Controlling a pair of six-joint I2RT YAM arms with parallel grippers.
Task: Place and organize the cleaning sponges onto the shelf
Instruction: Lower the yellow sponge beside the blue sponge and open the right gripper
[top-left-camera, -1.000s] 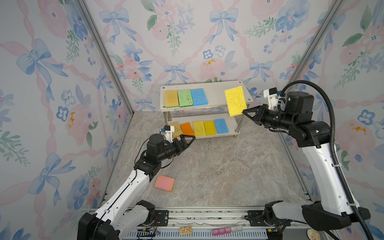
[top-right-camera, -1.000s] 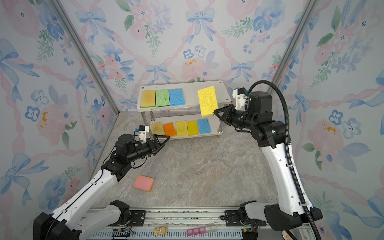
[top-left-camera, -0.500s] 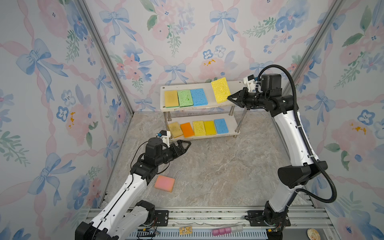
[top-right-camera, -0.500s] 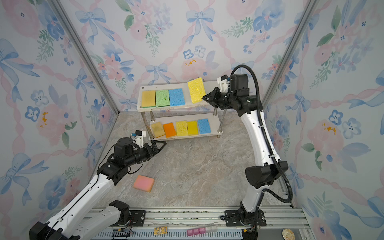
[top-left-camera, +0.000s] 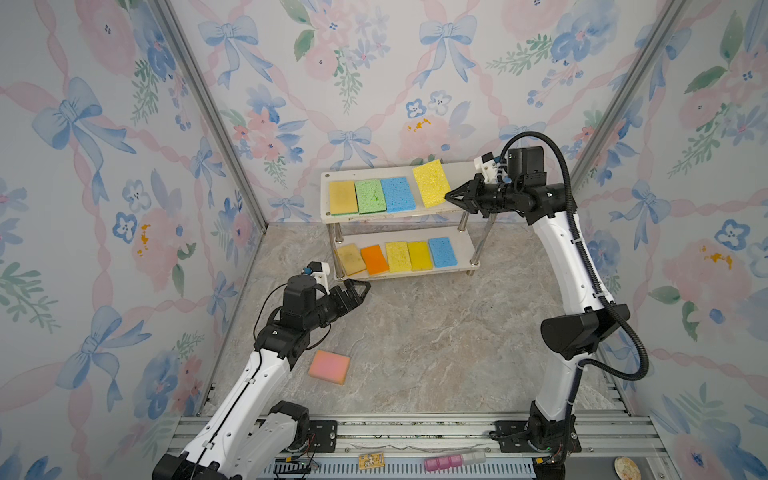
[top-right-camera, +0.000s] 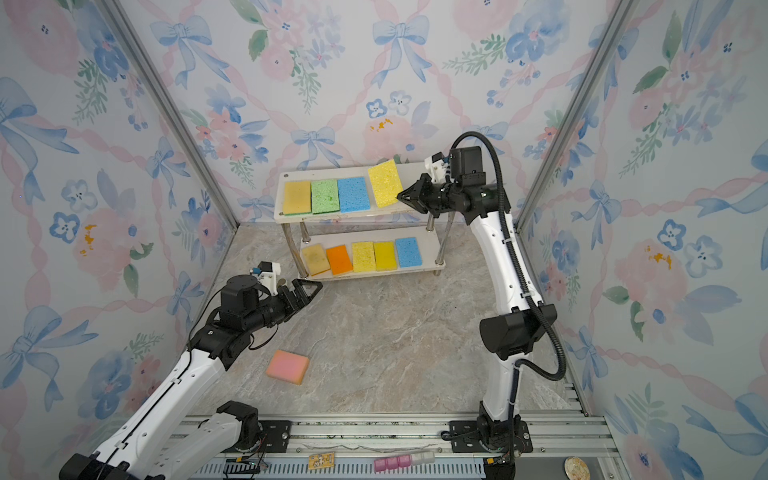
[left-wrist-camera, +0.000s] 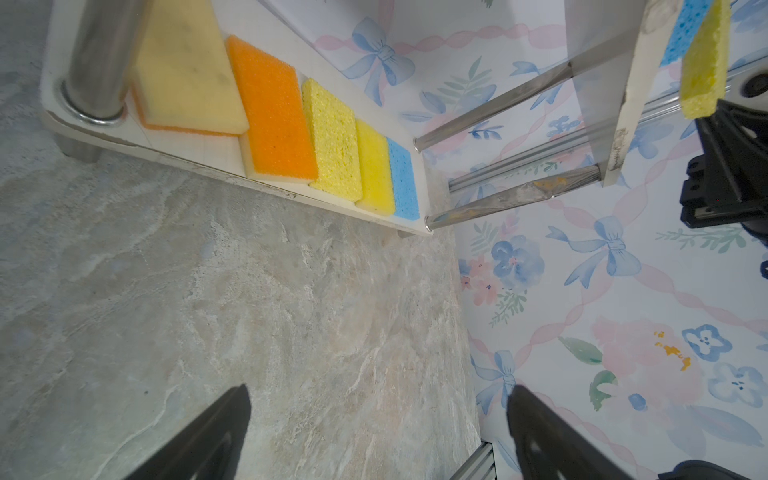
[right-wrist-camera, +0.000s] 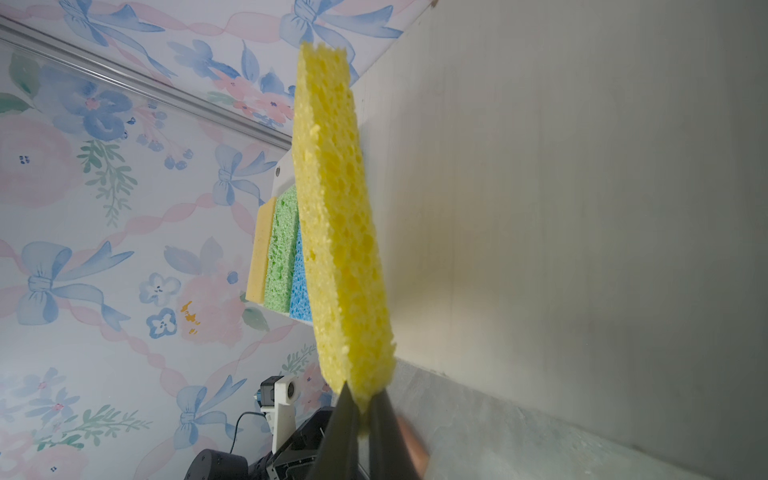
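so the right pincer (top-left-camera: 447, 195) pinches the porous bright-yellow rectangular sponge (top-left-camera: 431, 185) by one end, now tilted over the top board of the white two-tier shelf (top-left-camera: 459, 174) instead of beside it, while the left pincer (top-left-camera: 358, 287) gapes open.

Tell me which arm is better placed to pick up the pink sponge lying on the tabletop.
Left, probably. The left gripper is open, empty and near the pink sponge, while the right gripper is shut on the yellow sponge over the shelf's top board.

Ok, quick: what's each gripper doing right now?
Left gripper: open, holding nothing.
Right gripper: shut on the yellow sponge.
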